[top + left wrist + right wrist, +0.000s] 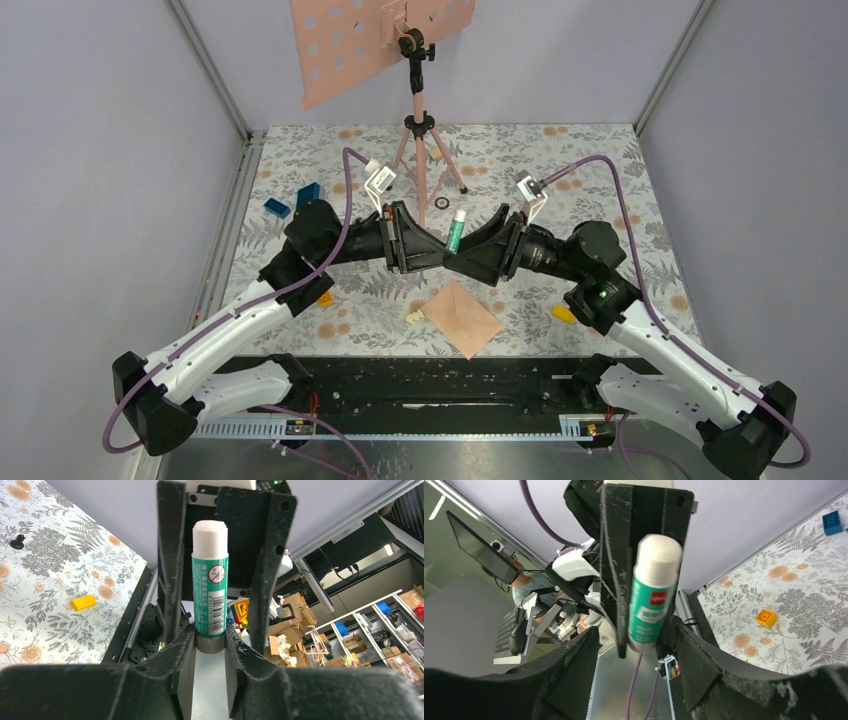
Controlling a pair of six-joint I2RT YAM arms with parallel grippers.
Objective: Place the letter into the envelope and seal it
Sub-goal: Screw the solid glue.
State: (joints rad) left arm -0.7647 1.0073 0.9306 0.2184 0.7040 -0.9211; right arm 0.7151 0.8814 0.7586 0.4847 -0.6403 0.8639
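Left gripper (pixel 210 645) clamps glue-stick (pixel 210 580); right gripper (pixel 636 635) spread.

My arms (pixel 225 335) wear white shells low down and turn black at the joints and wrists. A purple cable (pixel 345 190) runs along each. A small white camera (pixel 381 178) sits on each wrist. My fingers (pixel 177 660) are black, wedge-shaped and scuffed pale. A green light (pixel 601 294) glows on my right wrist.

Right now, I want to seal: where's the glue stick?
Top view, centre: the left gripper holds the glue stick, the right gripper open around it, beyond the envelope.
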